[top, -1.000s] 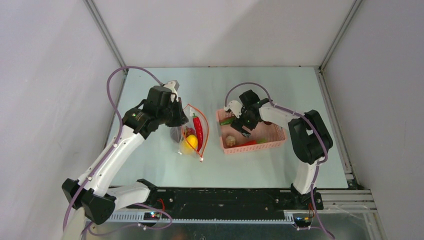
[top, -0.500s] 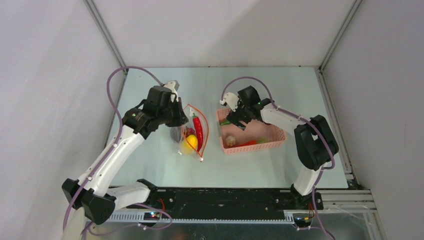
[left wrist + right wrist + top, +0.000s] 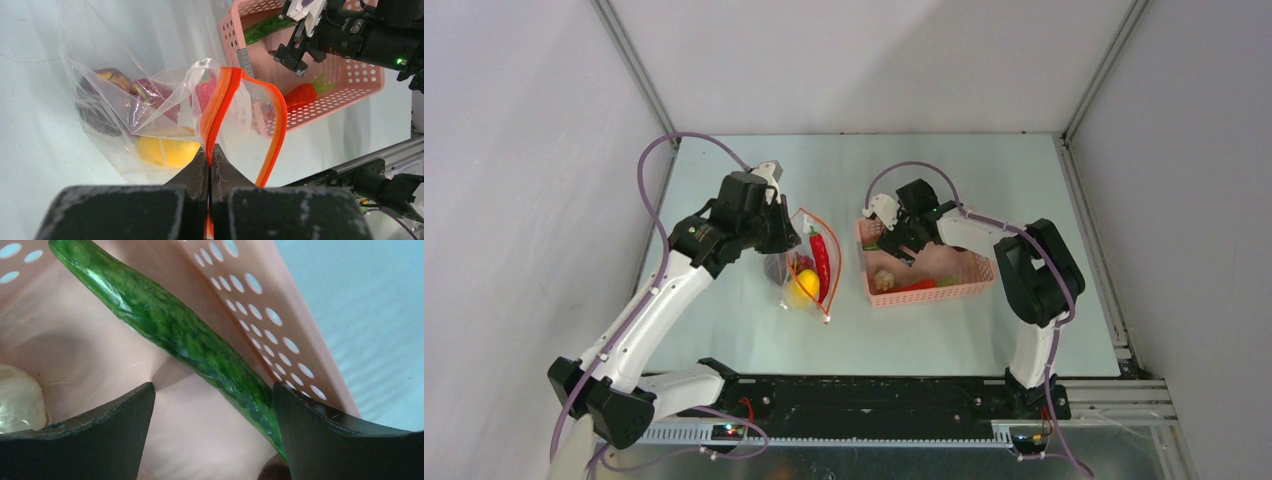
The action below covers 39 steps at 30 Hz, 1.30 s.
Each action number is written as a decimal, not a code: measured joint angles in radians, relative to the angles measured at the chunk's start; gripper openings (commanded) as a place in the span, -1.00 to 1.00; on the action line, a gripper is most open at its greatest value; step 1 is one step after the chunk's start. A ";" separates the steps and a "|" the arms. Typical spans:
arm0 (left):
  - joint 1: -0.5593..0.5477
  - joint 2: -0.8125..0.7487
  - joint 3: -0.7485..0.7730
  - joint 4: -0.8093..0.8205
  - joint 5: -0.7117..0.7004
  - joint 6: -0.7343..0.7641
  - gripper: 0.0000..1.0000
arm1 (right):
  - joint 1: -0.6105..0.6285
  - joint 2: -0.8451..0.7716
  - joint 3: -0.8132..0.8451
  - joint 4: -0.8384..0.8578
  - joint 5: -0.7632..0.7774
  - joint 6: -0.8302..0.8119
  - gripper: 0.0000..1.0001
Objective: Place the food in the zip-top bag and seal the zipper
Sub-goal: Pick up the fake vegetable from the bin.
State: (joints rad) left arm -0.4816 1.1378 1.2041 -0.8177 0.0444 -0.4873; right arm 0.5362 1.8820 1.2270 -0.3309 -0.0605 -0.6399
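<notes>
The clear zip-top bag [image 3: 807, 270] lies left of centre, mouth held open. Inside it I see a yellow lemon-like fruit [image 3: 162, 151], a red chili [image 3: 821, 258], dark red grapes [image 3: 145, 91] and a dark round fruit [image 3: 95, 112]. My left gripper [image 3: 209, 150] is shut on the orange-red zipper [image 3: 220, 107] strip at the bag's mouth. My right gripper [image 3: 212, 405] is open, low inside the pink mesh basket [image 3: 969, 290], its jaws astride the long green pod [image 3: 170, 325], which lies against the basket wall. The pod touches the right finger [image 3: 320, 440].
The basket [image 3: 260, 300] also holds a pale bulb [image 3: 17, 397], a red carrot-like piece [image 3: 305, 92] and a small dark piece. The table's near edge with a black rail [image 3: 874, 400] runs along the front. Grey walls surround the table.
My right gripper has shifted a little within the basket's left end and dropped lower over the green pod. The left arm and the bag have not moved.
</notes>
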 measured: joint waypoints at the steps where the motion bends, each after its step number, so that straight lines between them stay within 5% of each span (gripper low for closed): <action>1: 0.000 0.000 0.000 0.000 0.000 0.000 -1.00 | 0.000 0.002 0.000 -0.002 -0.006 0.001 0.82; 12: 0.000 0.000 0.000 0.000 0.000 0.000 -1.00 | -0.004 -0.003 0.000 -0.092 -0.137 -0.021 0.77; 26: 0.000 0.000 0.000 0.000 0.001 0.001 -1.00 | 0.003 0.007 0.000 -0.037 -0.055 -0.014 0.61; 30: 0.000 0.000 0.000 0.000 0.001 0.001 -1.00 | 0.002 0.009 0.000 -0.030 -0.063 -0.008 0.30; 33: 0.000 0.000 0.000 0.000 0.001 0.001 -1.00 | -0.002 0.013 0.000 -0.034 -0.086 -0.011 -0.20; 39: 0.000 0.000 0.000 0.000 0.001 0.001 -1.00 | -0.003 0.013 0.000 -0.049 -0.099 -0.008 -0.48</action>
State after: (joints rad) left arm -0.4816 1.1378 1.2041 -0.8173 0.0452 -0.4862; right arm 0.5327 1.8950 1.2270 -0.3801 -0.1593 -0.6483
